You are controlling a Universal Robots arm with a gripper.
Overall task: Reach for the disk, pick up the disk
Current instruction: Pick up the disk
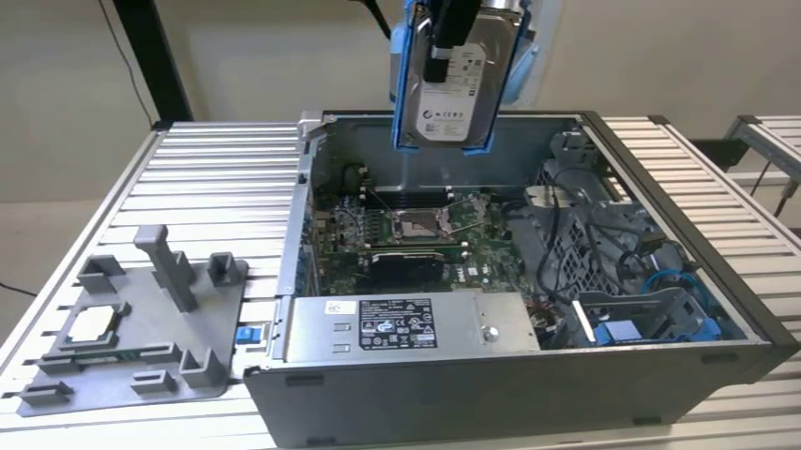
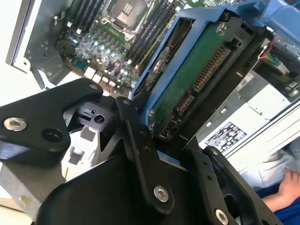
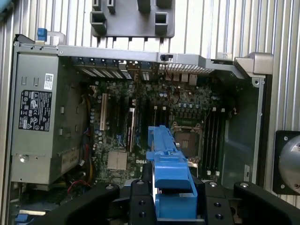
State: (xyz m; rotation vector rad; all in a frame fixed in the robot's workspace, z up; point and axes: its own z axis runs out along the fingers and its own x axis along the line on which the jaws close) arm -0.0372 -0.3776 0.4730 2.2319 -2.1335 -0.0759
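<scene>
One disk (image 1: 453, 89) hangs at twelve o'clock in the exterior view, above the far wall of the open computer case (image 1: 701, 370). It is held on edge, with its white label facing the camera and its bright blue frame showing along both long sides. The black fingers (image 1: 438, 52) come down from above and are closed on the disk, one lying across the label face. In the second wrist view the fingers (image 2: 140, 150) clamp the blue frame, and the disk (image 2: 197, 79) turns its green circuit board and connector row to the lens. In the first wrist view the blue frame of the disk (image 3: 169, 183) stands between the fingers (image 3: 140, 204). The disk appears clear of the case. Below it, inside the case, lies the motherboard (image 1: 375, 220) with its open processor socket (image 1: 417, 223). At six o'clock from the socket sits the long grey power supply (image 1: 388, 328) with a black-and-white label. A grey drive bay (image 1: 657, 314) fills the case's corner at four o'clock. On the slatted metal table (image 1: 213, 178), at eight o'clock in the exterior view and just beside the case, rests a grey plastic fixture (image 1: 169, 323) holding a small square chip (image 1: 94, 323). A person's hand (image 2: 287, 180) shows in the second wrist view, outside the case.
</scene>
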